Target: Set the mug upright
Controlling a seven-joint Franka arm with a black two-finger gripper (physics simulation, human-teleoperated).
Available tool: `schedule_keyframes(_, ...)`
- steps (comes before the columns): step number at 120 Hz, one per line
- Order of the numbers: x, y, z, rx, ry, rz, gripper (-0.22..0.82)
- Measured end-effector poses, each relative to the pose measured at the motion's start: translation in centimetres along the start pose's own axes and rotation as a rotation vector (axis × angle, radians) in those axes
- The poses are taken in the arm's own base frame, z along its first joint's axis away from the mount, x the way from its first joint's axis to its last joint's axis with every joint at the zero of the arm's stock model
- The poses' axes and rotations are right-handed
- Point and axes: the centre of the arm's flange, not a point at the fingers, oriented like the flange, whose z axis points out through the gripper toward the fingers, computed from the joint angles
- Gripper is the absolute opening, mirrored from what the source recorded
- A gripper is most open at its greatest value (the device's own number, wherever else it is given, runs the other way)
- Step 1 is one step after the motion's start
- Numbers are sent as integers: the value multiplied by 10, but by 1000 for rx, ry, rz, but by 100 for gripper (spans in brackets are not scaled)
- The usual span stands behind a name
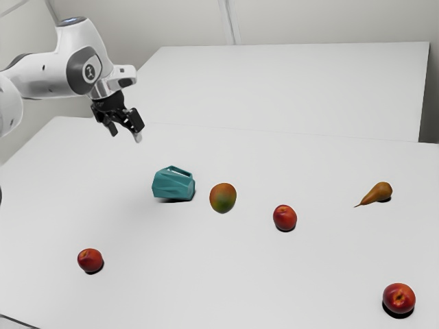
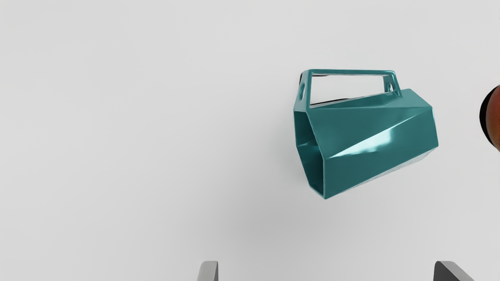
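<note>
My gripper (image 1: 126, 133) up above table (image 1: 274, 281), fingers spread wide, released. Teal mug (image 1: 173, 185) ahead, lying on side on table, mouth toward exterior view's left, base toward mango (image 1: 223, 197), not touching. Farther off: two red fruits (image 1: 285, 217). Farthest, exterior view's right: pear (image 1: 378, 192), third red fruit (image 1: 399, 298).

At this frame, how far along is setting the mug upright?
Nothing looks done: the mug lies on its side on the table. Nothing is in hand: the pincer hangs open, clear of it. Remaining: grip the mug, turn it onto its base, release.
</note>
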Motion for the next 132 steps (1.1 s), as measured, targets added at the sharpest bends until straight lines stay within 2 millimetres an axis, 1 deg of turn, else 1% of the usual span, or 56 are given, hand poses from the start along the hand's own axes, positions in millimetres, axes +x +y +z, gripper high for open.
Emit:
schedule_keyframes(6,-3,-2,3,-11,-2,-10,60)
schedule_keyframes(15,-9,-16,8,-34,3,-46,60)
schedule_keyframes(25,-19,-42,41,-149,-9,-139,60)
schedule_keyframes(29,-20,-48,54,-200,-12,-167,60)
schedule_keyframes(39,-19,-52,85,-320,-24,-202,60)
schedule_keyframes(47,-18,-53,106,-395,-38,-214,60)
schedule_keyframes(56,-14,-60,127,-472,-49,-226,60)
schedule_keyframes(88,0,-66,180,-695,-40,-241,60)
schedule_keyframes(100,0,-67,192,-756,-27,-251,60)
schedule_keyframes(115,2,-62,198,-816,-2,-252,59)
schedule_keyframes(121,3,-60,200,-834,7,-250,56)
schedule_keyframes(132,5,-54,204,-860,17,-246,45)
